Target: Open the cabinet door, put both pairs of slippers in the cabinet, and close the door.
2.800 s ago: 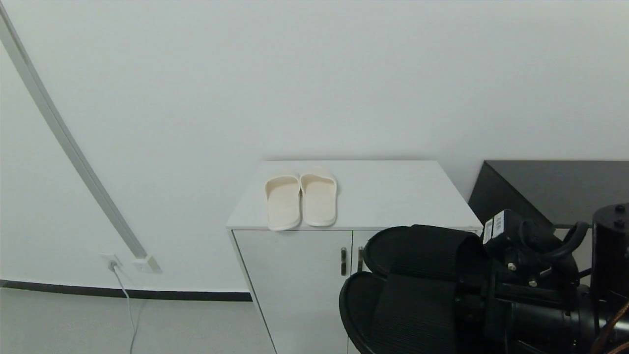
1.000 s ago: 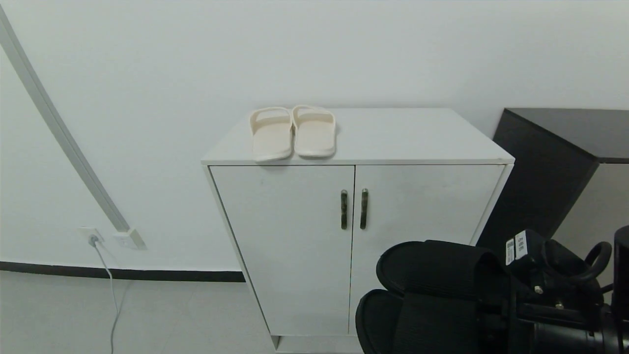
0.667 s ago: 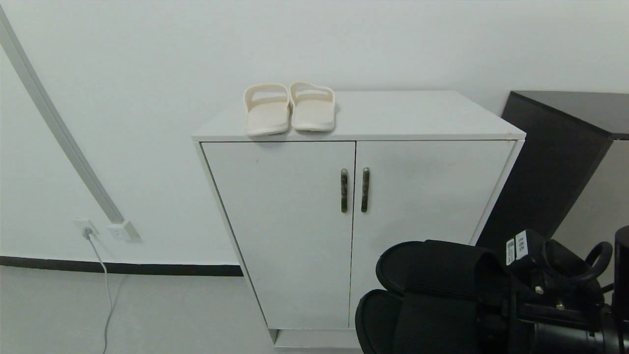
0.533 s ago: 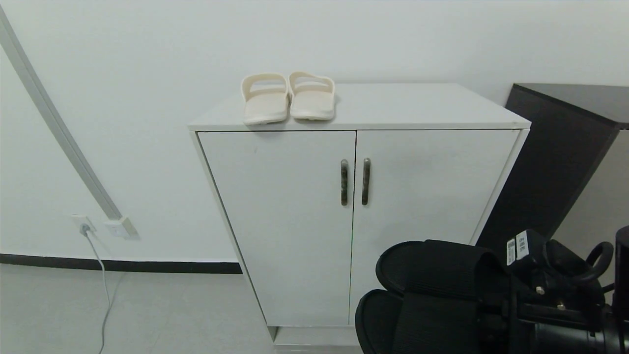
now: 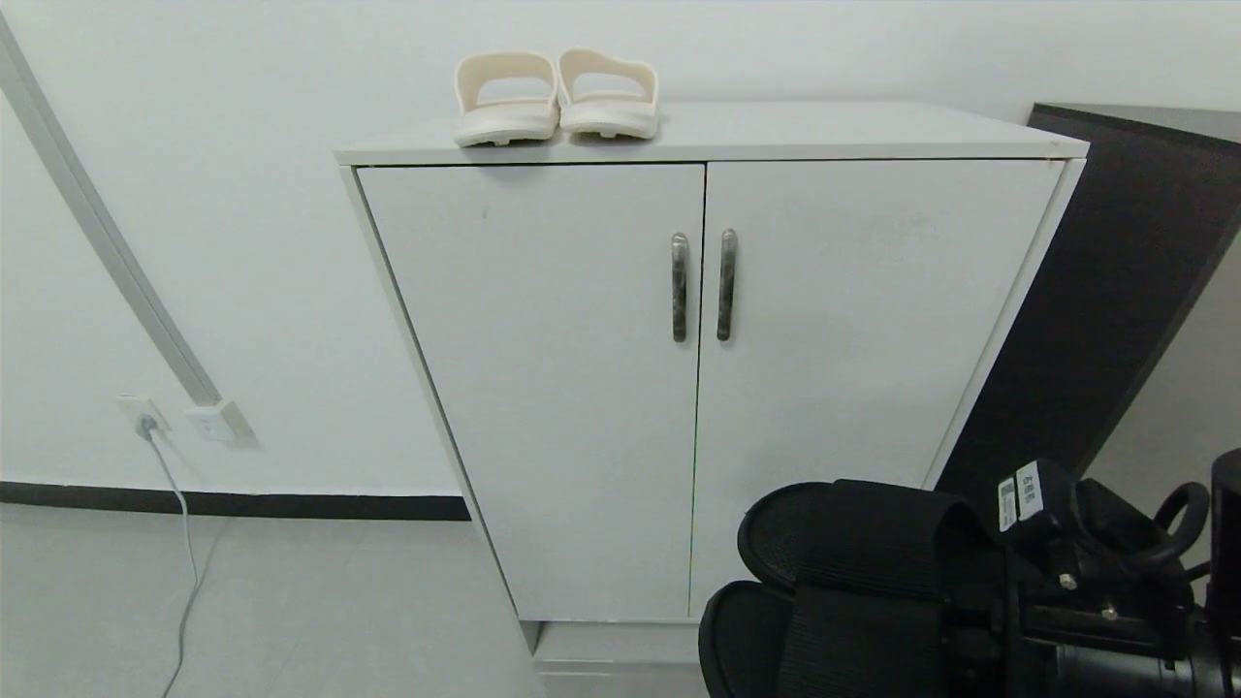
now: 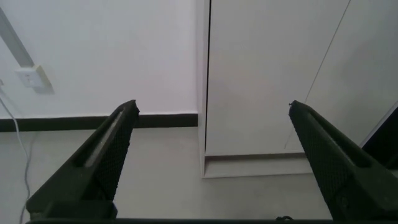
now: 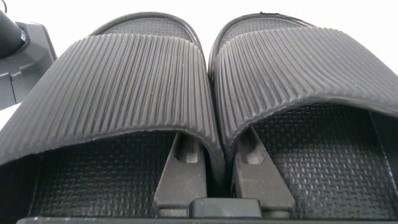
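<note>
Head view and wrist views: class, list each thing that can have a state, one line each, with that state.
Left door: shut.
Right door: shut.
Cream slippers: side by side on the cabinet top.
Left gripper: open, empty.
Right gripper: shut on the black slippers.
Black slippers: held as a pair, off the cabinet.

Left gripper (image 6: 212,106) empty, jaws spread wide; black ribbed fingers (image 6: 102,155) touched nothing. Between them: lower part of white cabinet (image 6: 261,74), doors shut, thin seam (image 6: 317,68) between door fronts, recessed plinth (image 6: 261,167) on grey floor (image 6: 161,168). Black baseboard (image 6: 62,123) ran along white wall (image 6: 112,50) up to cabinet side. Wall socket (image 6: 31,76) sat above baseboard, cable (image 6: 17,138) trailing down nearby. Dark furniture (image 6: 387,134) stood just past cabinet's other side.
</note>
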